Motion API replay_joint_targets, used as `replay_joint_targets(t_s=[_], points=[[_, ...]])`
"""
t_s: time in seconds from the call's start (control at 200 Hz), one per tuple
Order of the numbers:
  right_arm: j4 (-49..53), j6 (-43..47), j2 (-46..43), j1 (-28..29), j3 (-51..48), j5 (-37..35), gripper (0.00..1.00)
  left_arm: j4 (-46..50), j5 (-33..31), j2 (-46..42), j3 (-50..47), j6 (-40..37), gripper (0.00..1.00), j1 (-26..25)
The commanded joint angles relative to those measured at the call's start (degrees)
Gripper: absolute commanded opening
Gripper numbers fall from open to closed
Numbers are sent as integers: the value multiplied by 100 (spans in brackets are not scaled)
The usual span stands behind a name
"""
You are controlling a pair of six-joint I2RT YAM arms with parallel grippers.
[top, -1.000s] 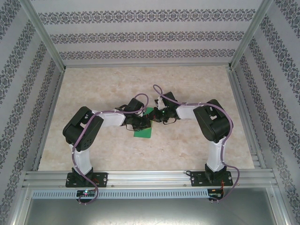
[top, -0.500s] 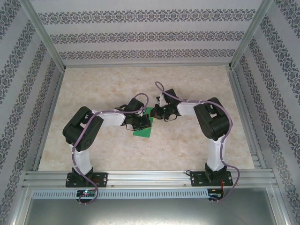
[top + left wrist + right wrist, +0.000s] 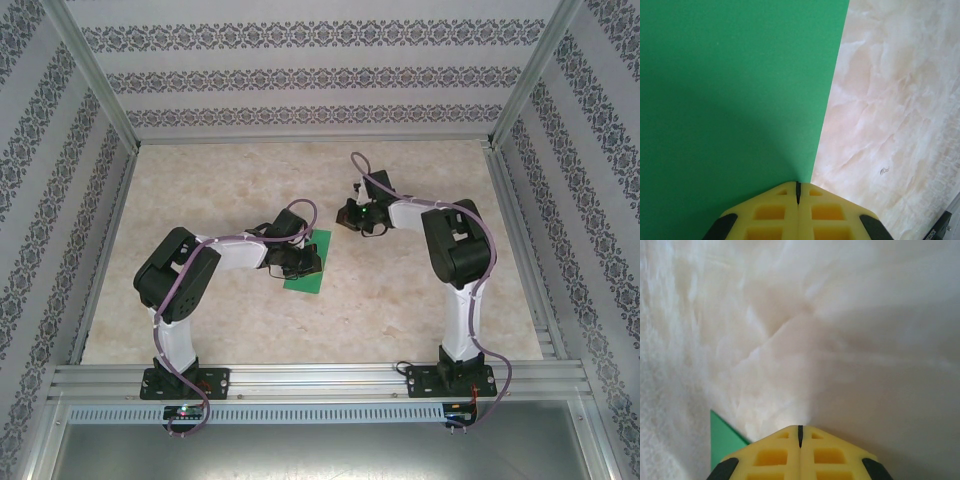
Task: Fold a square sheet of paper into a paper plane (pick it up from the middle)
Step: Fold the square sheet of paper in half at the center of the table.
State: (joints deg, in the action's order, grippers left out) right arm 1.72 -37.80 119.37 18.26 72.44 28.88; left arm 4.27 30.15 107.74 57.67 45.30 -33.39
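Jaws pressed together, my left gripper (image 3: 798,187) sits at the edge of the thin bright green sheet of paper (image 3: 730,100), flat on the marbled beige tabletop (image 3: 400,290). My right gripper (image 3: 800,430), likewise closed, is just off its far corner.

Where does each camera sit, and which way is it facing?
Top external: above, behind the bases, facing down at the table; left arm and right arm show.
Left wrist: faces down past the shut left gripper onto the green sheet.
Right wrist: faces down past the shut right gripper at the table.
Shared: all three show the green sheet.
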Motion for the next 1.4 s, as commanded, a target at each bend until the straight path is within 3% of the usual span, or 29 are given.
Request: replay_joint_targets(t_s=[0.0, 0.185, 0.375, 0.749, 1.049, 1.394], points=[[-114, -62, -457, 34, -65, -105, 0, 741, -37, 159, -37, -56, 0, -72], [-393, -94, -966, 471, -737, 160, 0, 683, -29, 159, 26, -53, 0, -72], [-536, -305, -653, 862, -894, 258, 0, 715, -54, 143, 82, -76, 0, -76], [-601, -197, -295, 835, -1013, 168, 0, 674, -22, 98, 180, -24, 0, -72], [-631, -144, -6, 822, -1052, 159, 0, -13, -48, -119, 263, 135, 0, -72], [-429, -53, -24, 792, -967, 223, 0, -453, -14, 273, 359, 164, 5, -66]])
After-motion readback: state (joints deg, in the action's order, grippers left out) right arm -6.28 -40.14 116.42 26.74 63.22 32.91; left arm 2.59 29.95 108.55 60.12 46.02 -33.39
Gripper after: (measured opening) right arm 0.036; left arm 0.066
